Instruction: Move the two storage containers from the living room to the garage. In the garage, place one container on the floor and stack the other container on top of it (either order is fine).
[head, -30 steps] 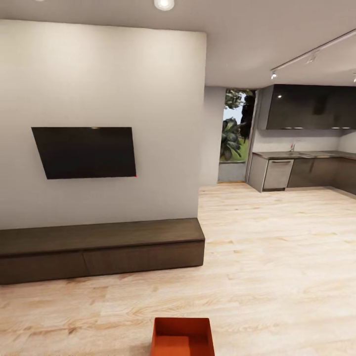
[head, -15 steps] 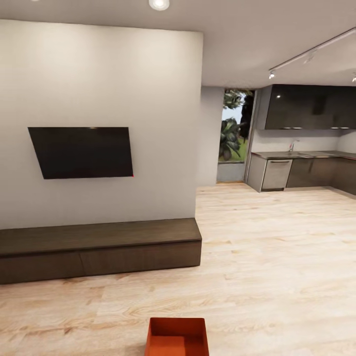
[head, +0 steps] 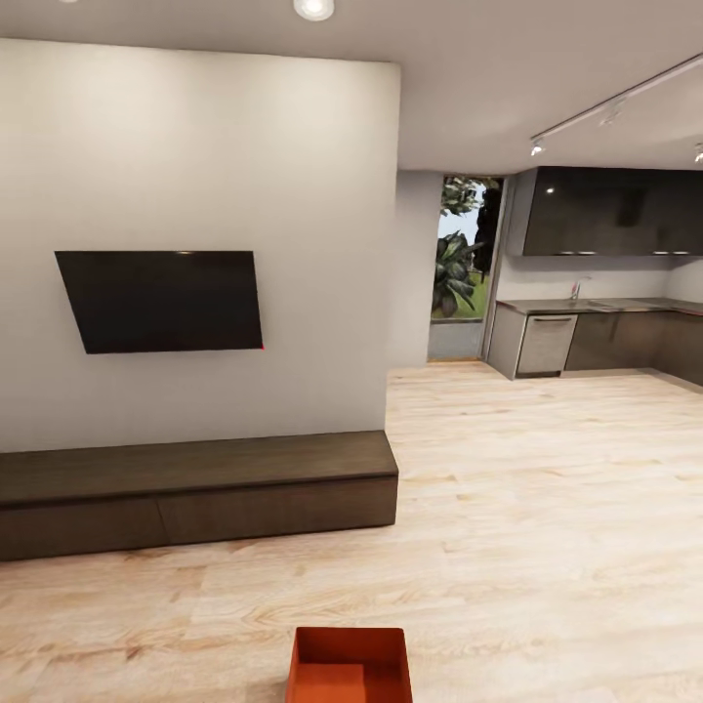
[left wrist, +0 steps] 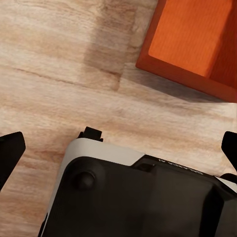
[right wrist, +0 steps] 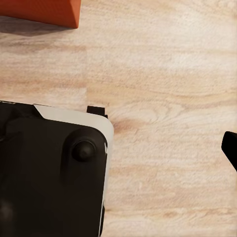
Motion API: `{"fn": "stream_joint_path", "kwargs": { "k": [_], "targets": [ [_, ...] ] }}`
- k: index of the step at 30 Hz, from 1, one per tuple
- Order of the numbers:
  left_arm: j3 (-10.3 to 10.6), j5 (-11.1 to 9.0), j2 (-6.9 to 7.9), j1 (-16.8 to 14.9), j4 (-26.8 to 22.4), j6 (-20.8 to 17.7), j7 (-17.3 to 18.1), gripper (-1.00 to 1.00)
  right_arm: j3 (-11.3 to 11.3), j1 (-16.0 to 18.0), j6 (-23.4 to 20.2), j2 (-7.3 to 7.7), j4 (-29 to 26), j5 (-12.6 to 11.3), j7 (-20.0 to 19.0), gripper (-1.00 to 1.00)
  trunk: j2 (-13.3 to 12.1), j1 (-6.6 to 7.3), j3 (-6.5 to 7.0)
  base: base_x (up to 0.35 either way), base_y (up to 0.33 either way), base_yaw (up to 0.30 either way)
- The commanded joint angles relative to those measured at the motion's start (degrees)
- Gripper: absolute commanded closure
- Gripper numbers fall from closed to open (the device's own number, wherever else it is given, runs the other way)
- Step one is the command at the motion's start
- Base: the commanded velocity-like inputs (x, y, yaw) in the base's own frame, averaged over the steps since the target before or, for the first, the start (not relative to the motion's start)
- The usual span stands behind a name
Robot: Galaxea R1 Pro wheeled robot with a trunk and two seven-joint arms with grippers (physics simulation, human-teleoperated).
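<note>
One orange-red open-top storage container (head: 349, 666) rests on the pale wood planks of the living room, at the bottom middle of the head view, just in front of my base. The left wrist view catches one of its corners and its textured bottom (left wrist: 195, 39). My left gripper (left wrist: 118, 148) hangs open above my base, its dark fingertips (left wrist: 10, 153) far apart, nothing between them. A corner of the container (right wrist: 44, 12) appears in the right wrist view. My right gripper (right wrist: 118, 148) is open and empty, with one fingertip (right wrist: 231, 148) at the picture's edge. The garage is out of view.
A long low dark-brown cabinet (head: 195, 493) runs along the white wall under a black TV (head: 161, 301). To the right, wood floor (head: 547, 508) stretches toward a dark kitchen (head: 605, 337) and a glass door (head: 459, 264). My white and black base (left wrist: 138, 197) lies below both wrists.
Between one second and half a second ago the whole head view slid slightly left, so the camera turned. Since then nothing has moved; the container stays put.
</note>
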State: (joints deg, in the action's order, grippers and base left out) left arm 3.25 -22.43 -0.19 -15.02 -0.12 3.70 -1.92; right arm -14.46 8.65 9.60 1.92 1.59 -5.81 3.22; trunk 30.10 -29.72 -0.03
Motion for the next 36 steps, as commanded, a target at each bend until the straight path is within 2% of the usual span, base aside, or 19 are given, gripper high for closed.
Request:
{"fn": "stream_joint_path", "kwargs": {
  "k": [1,36],
  "targets": [
    [0.35,-0.33,-0.01,-0.01,0.03,0.17,-0.19,-1.00,-0.49,0.05,0.33,-0.02,0.17,-0.60,0.03,-1.00,0.03,-0.02,-0.01,0.000,0.000,0.000],
    [0.35,-0.33,-0.04,-0.01,0.03,0.17,-0.19,-1.00,-0.75,0.05,0.33,0.01,0.17,-0.38,0.03,-1.00,0.03,-0.02,-0.01,0.000,0.035,0.000]
  ]
}}
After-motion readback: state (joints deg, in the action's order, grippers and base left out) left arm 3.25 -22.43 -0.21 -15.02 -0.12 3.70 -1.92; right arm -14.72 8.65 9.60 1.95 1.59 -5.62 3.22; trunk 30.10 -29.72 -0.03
